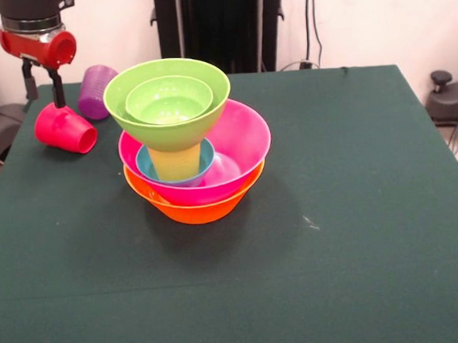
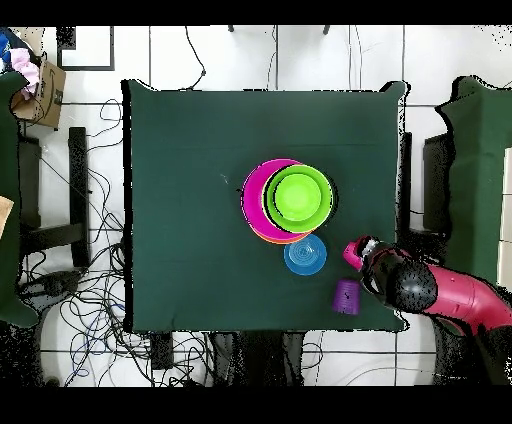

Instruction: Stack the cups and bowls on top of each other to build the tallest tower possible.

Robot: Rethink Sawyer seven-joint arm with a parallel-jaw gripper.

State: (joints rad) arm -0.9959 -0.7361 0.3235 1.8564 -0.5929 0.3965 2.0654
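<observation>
Overhead view: arm hides most of red cup.

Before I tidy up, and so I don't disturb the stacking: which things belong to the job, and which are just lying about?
Job: large orange plastic bowl, large pink plastic bowl, small blue plastic bowl, yellow plastic cup, medium green plastic bowl, small green plastic bowl, red plastic cup, purple plastic cup.
Lying about: brown cardboard box, tangled black floor cables.
</observation>
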